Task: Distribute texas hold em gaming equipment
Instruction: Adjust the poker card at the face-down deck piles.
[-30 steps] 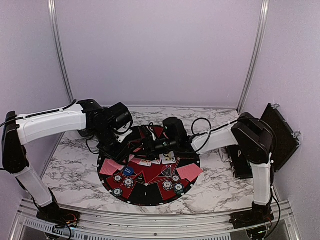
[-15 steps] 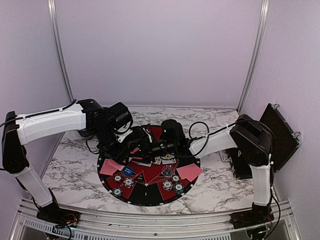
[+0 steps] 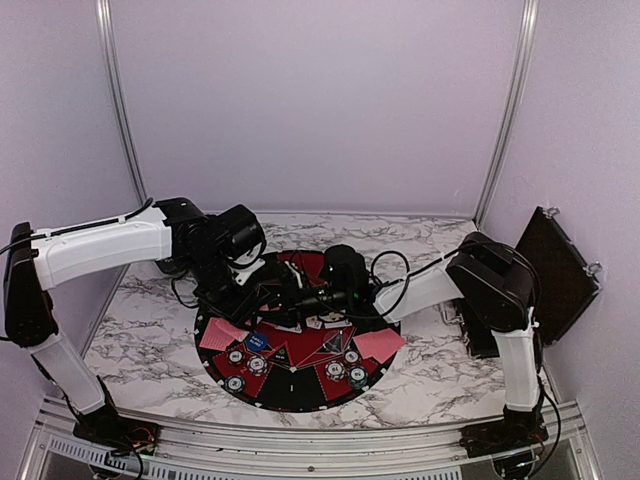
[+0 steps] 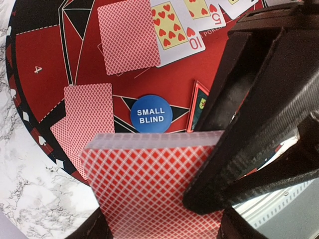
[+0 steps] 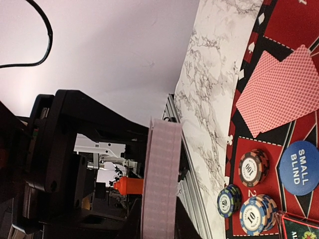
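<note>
Fingers [image 4: 94, 230] of the left gripper [image 4: 159, 226] stay clamped on the deck [image 4: 149, 189] of red-backed cards, holding it on edge above the left side of the mat [image 3: 300, 395]. That arm has not shifted over the last second.

What has changed is the right arm [image 3: 430, 285]. Its elbow has swung inward, while the right gripper [image 3: 292, 299], already at the deck, has shifted only slightly there. Seen from the left wrist, its jaws are parted and straddle the deck's upper right corner, one finger in front of the top card and one behind the stack. No card is pinched off yet that I can see.

By my reading this is the approach to draw the next card, so the deal is midway rather than finished.

On the mat nothing has moved. Face-down cards [image 3: 222, 334] lie at the left seat and a second face-down pair [image 3: 378, 344] at the right seat. Face-up cards [image 4: 174, 25] sit in the middle, and striped chips [image 5: 253, 168] are stacked along the near seats. The round blue SMALL BLIND marker [image 4: 151, 113] rests just beside the left-hand cards.

The coming close needs to catch one card only, not several.
</note>
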You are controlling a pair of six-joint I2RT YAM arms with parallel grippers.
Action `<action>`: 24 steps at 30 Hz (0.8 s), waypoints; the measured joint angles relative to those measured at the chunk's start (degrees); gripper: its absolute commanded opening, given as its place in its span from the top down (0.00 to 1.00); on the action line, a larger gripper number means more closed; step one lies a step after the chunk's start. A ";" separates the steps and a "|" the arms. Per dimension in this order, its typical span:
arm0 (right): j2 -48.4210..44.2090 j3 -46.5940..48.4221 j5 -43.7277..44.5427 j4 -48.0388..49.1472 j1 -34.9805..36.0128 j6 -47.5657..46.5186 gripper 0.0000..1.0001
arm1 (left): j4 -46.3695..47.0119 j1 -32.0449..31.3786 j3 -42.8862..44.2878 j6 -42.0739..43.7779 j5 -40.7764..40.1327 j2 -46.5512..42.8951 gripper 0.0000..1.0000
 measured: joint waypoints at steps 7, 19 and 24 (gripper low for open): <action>0.63 -1.70 -0.02 5.60 0.00 5.75 1.00 | 0.04 -0.20 0.00 0.04 0.35 0.00 0.25; 0.85 -2.40 -0.46 12.22 0.02 9.33 1.00 | 0.00 -0.20 0.00 -0.02 0.48 0.00 0.19; 0.85 -2.82 -0.42 12.92 0.00 9.99 1.00 | 0.02 -0.20 0.00 -0.04 0.72 0.00 0.25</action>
